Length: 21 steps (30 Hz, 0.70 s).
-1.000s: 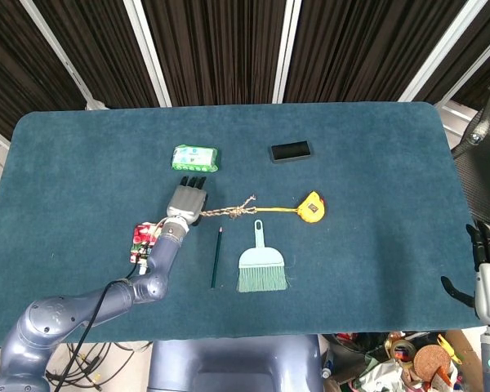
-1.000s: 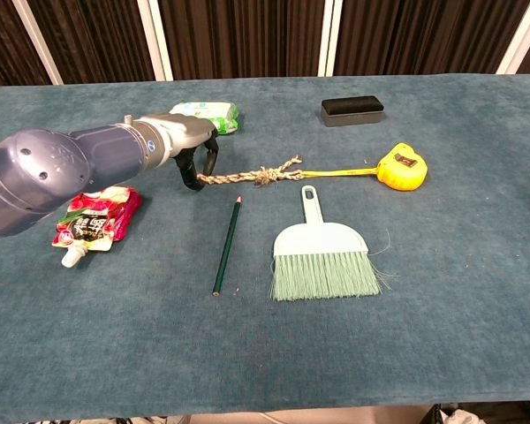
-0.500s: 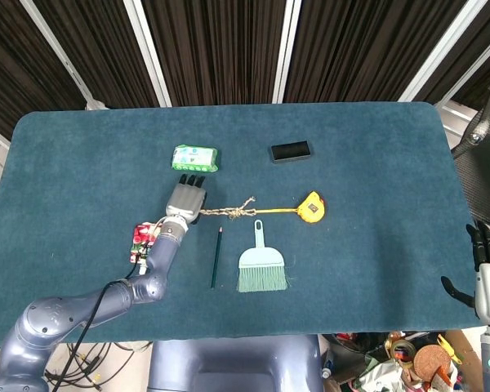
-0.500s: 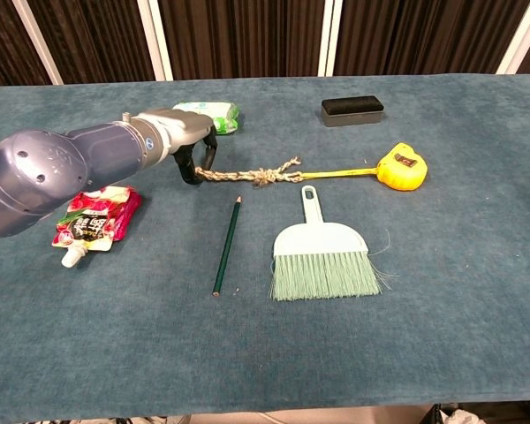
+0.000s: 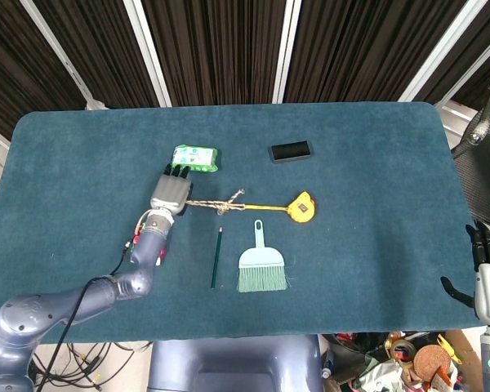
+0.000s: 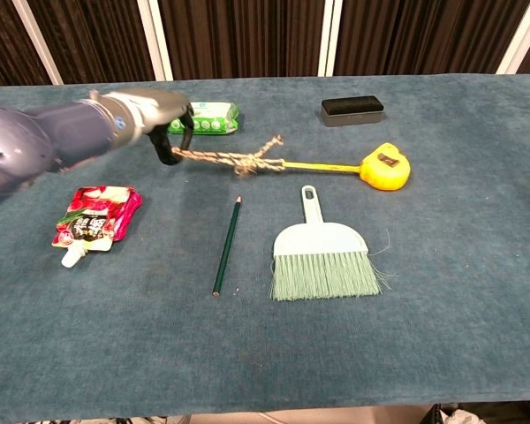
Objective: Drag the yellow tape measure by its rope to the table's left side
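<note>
Tape measure: yellow hard-cased tape measure [image 6: 385,168] lies on the teal cloth-covered table [image 5: 376,245], near its middle, just above the handle of the pale green hand brush [image 6: 322,258].
Rope: braided tan rope [image 6: 225,159], knotted midway, joins a short length of drawn-out yellow blade and runs taut leftward to the left hand.
Left hand: left hand [image 6: 163,119] has its fingers curled round the rope's free end, grasping it, just in front of the green wipes packet [image 6: 203,117].
Right hand: right hand [image 5: 487,273] hangs off the table's right edge, fingers spread, holding nothing.
Handling: the case looks compact and fairly heavy for its size, likely to slide readily on the cloth; the rope is soft and limp, so it only pulls, never pushes. A steady, low pull from the end seems best, since a jerk could draw more blade out.
Containers: the box and bin on the floor by the table's front edge hold assorted items; the red drink pouch [image 6: 93,216] lies sealed.
Nearby: green pencil [image 6: 227,246]; black rectangular case [image 6: 352,109].
</note>
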### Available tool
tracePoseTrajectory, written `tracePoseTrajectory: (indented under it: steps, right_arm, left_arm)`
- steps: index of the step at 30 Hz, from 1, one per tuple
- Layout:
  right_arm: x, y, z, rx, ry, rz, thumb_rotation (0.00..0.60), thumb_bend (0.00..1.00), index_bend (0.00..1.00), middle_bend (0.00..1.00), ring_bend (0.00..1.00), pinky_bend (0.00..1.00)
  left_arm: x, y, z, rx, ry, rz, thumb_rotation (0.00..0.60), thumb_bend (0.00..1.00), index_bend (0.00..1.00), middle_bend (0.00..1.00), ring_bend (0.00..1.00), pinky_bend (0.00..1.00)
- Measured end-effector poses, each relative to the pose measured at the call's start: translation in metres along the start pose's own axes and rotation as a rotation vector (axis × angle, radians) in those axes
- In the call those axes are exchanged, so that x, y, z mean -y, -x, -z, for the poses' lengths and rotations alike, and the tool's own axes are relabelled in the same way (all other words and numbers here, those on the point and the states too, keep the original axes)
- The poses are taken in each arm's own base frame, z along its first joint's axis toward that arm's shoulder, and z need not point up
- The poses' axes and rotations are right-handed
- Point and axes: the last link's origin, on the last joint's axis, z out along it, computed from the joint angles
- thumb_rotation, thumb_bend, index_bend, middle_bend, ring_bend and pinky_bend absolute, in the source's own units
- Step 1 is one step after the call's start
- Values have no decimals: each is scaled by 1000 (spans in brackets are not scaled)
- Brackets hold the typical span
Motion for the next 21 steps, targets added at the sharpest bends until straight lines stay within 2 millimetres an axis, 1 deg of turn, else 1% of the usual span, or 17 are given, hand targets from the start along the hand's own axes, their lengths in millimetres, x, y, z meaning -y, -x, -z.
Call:
tracePoseTrajectory:
  steps: [6, 12, 15, 21]
  right_arm:
    - [0, 0, 0, -2, 1, 3, 600, 99, 94, 20, 106, 188]
    - [1, 0, 0, -2, 1, 6, 600, 99, 95, 20, 106, 188]
    - [1, 0, 1, -3, 1, 6, 600, 99, 95, 20, 106, 188]
    - [1, 0, 1, -3, 0, 6, 600, 99, 94, 20, 105, 188]
  left_arm:
    - [30, -15, 8, -28, -25, -2, 600, 450, 621, 83, 0, 0]
    - [65, -32, 24, -63, -50, -70, 600, 450, 622, 85, 0, 0]
    - [85, -41, 37, -86, -72, -127, 600, 450, 622, 85, 0, 0]
    - [131, -57, 69, -106, -143, -206, 600, 450, 623, 86, 0, 0]
